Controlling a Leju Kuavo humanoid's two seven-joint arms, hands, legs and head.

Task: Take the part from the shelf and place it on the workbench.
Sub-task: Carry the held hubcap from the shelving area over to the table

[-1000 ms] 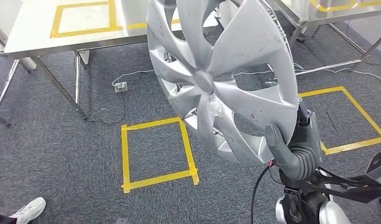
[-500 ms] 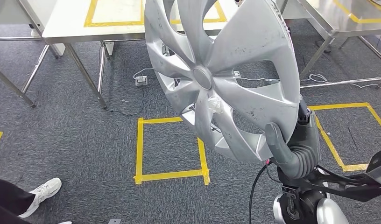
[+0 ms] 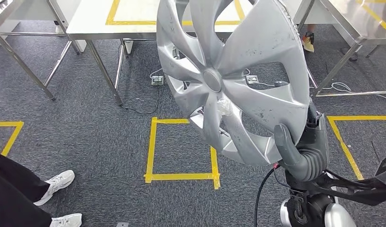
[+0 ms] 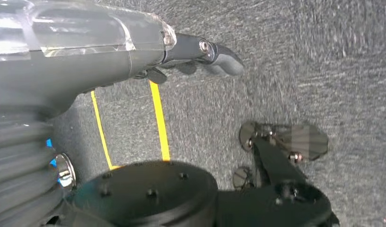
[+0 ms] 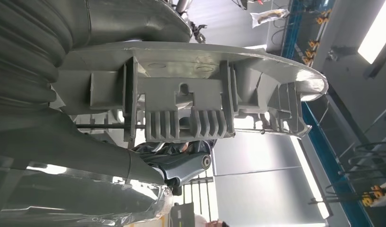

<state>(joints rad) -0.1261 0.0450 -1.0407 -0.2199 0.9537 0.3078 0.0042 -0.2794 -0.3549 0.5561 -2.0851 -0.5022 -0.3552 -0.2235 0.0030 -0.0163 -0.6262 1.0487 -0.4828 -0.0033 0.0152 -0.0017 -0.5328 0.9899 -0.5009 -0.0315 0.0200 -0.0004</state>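
1. The right hand (image 3: 300,151) is gripping the part, a silver wheel cover (image 3: 233,75), at its lower rim. In the head view the thumb is lying across the front face while the fingers are going behind the rim.
2. The right wrist view is showing the ribbed back side of the wheel cover (image 5: 191,94) sitting against the hand (image 5: 87,156), so the hold is looking firm (judgement, not measured).
3. The cover is being carried upright and tilted, high in front of the body, above the carpet (image 3: 87,132) and above a yellow tape square (image 3: 181,149) on the floor. It is touching no table.
4. The left hand (image 4: 200,52) is hanging over the carpet, holding nothing. Whether its fingers are spread or curled, I cannot tell: too little of them is visible.
5. Progress: the pickup part is reading as done, since the part is in hand and no shelf is in frame. Placement is not yet done.
6. Steel tables (image 3: 87,28) with yellow tape outlines are standing ahead, well apart from the cover. One of them is probably the workbench (can't confirm which).
7. Remaining: closing the gap to the bench, lowering the cover onto the top, releasing.
8. A person's legs and white shoes (image 3: 58,182) are standing at the lower left, clear of the part.
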